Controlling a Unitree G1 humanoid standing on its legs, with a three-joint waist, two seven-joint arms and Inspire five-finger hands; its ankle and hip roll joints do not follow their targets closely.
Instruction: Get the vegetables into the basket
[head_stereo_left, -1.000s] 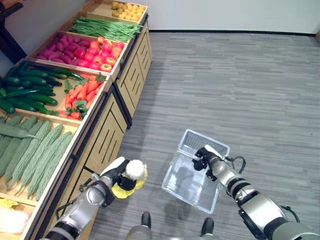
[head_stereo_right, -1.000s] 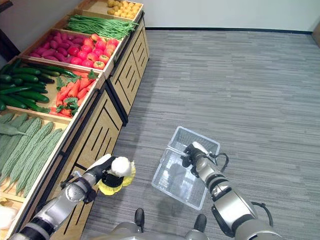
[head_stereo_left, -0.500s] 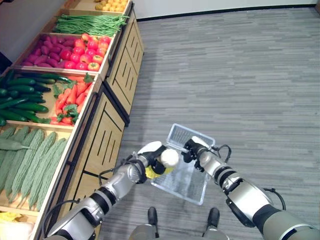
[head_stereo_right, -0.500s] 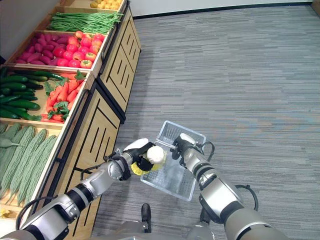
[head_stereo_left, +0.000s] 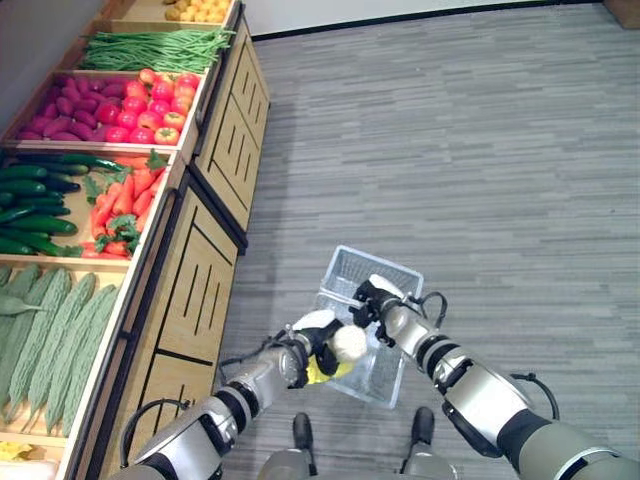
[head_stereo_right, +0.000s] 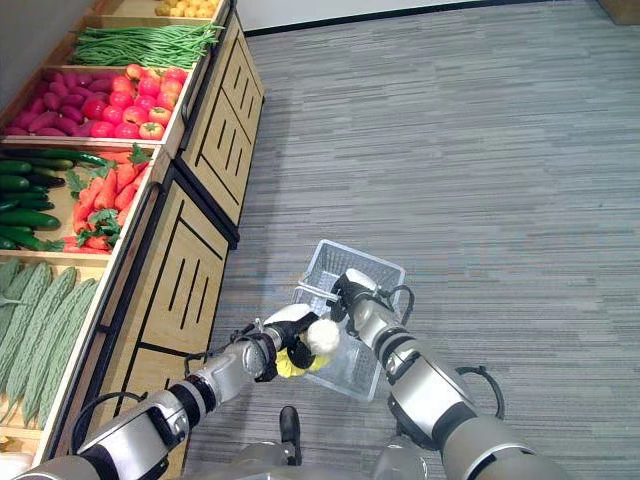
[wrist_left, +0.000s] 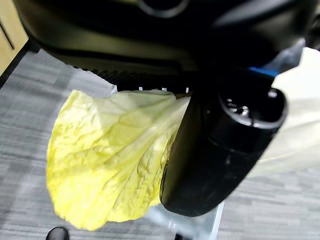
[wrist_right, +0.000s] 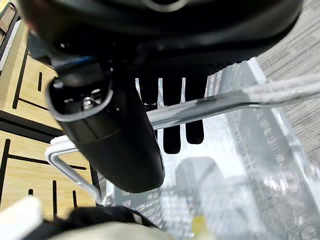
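Observation:
A Chinese cabbage (head_stereo_left: 349, 344) with a white stem and yellow leaves (wrist_left: 105, 160) is held in my left hand (head_stereo_left: 308, 337), whose fingers and thumb (wrist_left: 220, 145) curl round it. It hangs over the near left side of the clear mesh basket (head_stereo_left: 362, 268), above its rim. My right hand (head_stereo_left: 381, 306) is shut on the basket's metal handle (wrist_right: 225, 100) and holds the basket up off the floor. I cannot see anything lying inside the basket.
A wooden display stand (head_stereo_left: 195, 290) runs along the left, close to the basket. Its trays hold green beans (head_stereo_left: 150, 48), tomatoes (head_stereo_left: 150, 110), carrots (head_stereo_left: 125, 200), cucumbers (head_stereo_left: 30, 205) and bitter gourds (head_stereo_left: 45, 330). Grey plank floor (head_stereo_left: 480, 170) stretches out to the right.
My left hand has carried the cabbage rightwards from beside the stand to over the basket. The right hand has kept its hold on the handle. The camera has shifted.

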